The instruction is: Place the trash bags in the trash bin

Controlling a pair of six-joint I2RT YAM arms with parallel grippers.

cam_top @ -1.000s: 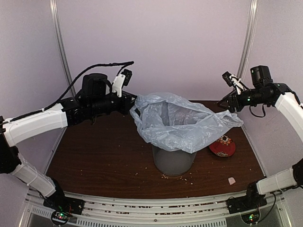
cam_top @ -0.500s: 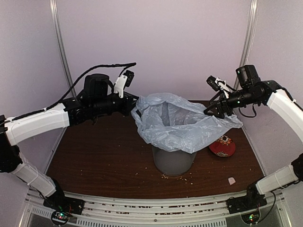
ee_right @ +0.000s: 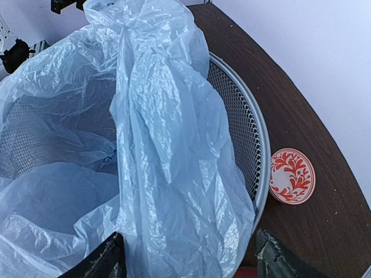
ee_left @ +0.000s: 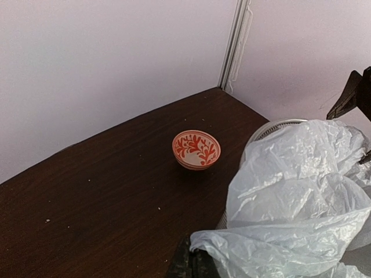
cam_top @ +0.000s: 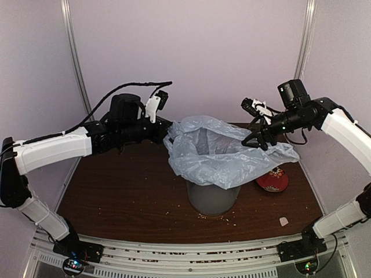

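Draping trash bag (cam_top: pixel 220 159) into trash bin (cam_top: pixel 211 200) | left claw (cam_top: pixel 165 131) pinching its edge | right claw (cam_top: pixel 256 141) spread above it | next, likely: gripping opposite edge

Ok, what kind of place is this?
Probably a lab test booth: robot arms mounted on rails at the edge of a brown table, plain pale walls with metal posts close around, a bin and bag as props.

The thin, wrinkly pale blue bag (cam_top: pixel 217 156) drapes over the mouth of the upright grey wire-mesh bin (cam_top: pixel 211 198). One edge is lifted toward 10 o'clock, another spills past the rim toward 3 o'clock; the middle seems sunk inside.
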